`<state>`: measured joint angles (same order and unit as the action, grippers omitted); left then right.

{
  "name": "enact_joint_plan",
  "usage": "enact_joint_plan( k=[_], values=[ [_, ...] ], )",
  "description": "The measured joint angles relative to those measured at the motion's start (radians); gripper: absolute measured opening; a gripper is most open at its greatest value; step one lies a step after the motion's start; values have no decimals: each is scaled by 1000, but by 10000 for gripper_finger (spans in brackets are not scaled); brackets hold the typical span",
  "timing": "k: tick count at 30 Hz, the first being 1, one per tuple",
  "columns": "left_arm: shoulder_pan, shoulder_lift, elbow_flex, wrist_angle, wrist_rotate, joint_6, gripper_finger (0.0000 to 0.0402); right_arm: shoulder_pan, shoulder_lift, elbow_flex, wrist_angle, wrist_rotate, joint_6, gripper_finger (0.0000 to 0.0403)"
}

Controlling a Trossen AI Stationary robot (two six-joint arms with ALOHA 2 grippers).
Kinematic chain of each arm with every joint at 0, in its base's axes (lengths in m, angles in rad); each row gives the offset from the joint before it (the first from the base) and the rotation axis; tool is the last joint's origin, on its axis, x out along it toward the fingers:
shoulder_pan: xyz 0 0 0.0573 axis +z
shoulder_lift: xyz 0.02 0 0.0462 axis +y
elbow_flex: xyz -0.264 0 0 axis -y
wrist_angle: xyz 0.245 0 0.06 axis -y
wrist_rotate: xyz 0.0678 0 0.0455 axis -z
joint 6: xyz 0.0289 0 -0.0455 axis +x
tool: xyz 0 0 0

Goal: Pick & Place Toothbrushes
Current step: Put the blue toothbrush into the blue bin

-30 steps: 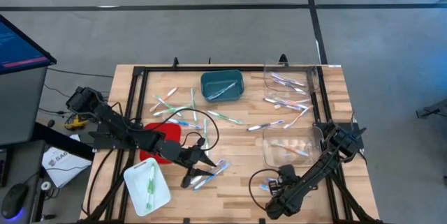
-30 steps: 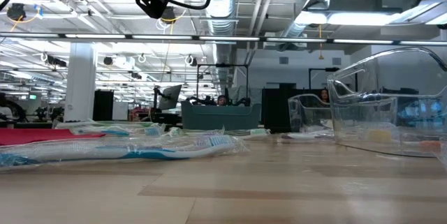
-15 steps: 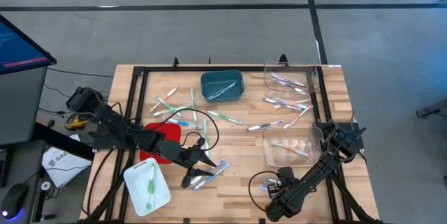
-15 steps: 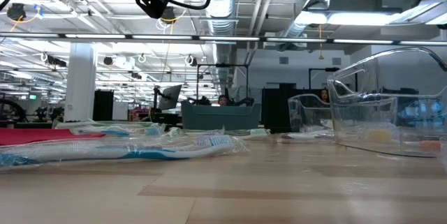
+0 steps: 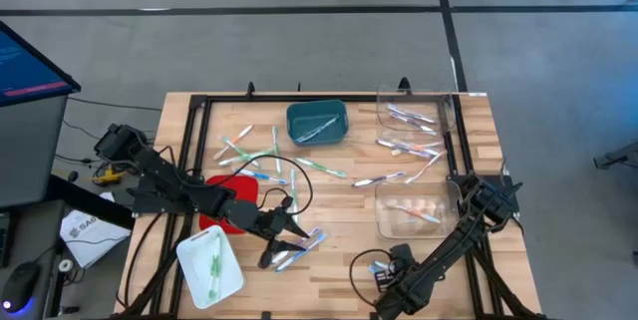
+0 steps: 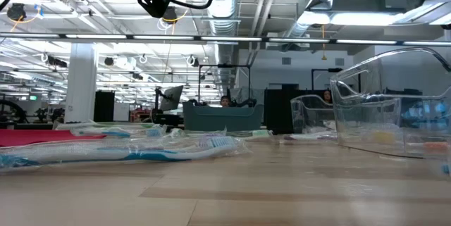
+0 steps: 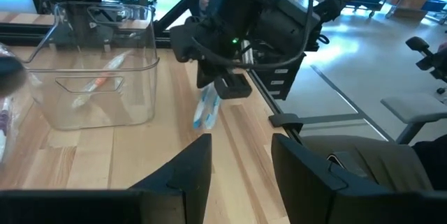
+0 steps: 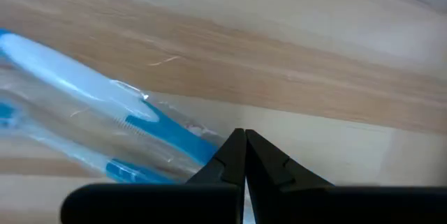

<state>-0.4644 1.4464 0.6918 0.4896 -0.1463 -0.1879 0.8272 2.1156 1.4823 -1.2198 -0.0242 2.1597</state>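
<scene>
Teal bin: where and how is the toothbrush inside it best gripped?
Probably at mid-handle, from straight above, with the fingers closing across the shaft. The toothbrush lies flat and diagonal on the floor of the teal bin. Its ends sit nearer the walls, so the middle leaves the fingers the most room.

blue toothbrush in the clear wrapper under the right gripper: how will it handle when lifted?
Likely slippery: the blue toothbrush in its glossy clear wrapper may slide in the right gripper, pinched at its edge. Probably light and stiff, since the handle looks thin and straight; the film may crinkle.
</scene>
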Motion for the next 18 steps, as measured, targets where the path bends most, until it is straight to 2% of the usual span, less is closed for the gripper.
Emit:
enact_joint_plan(
  k=[9, 18],
  values=[
    [0, 0, 0, 0, 1, 0, 145, -19, 0, 57, -10, 42, -60, 0],
    [0, 0, 0, 0, 3, 0, 145, -9, 0, 69, -54, 40, -72, 0]
  ],
)
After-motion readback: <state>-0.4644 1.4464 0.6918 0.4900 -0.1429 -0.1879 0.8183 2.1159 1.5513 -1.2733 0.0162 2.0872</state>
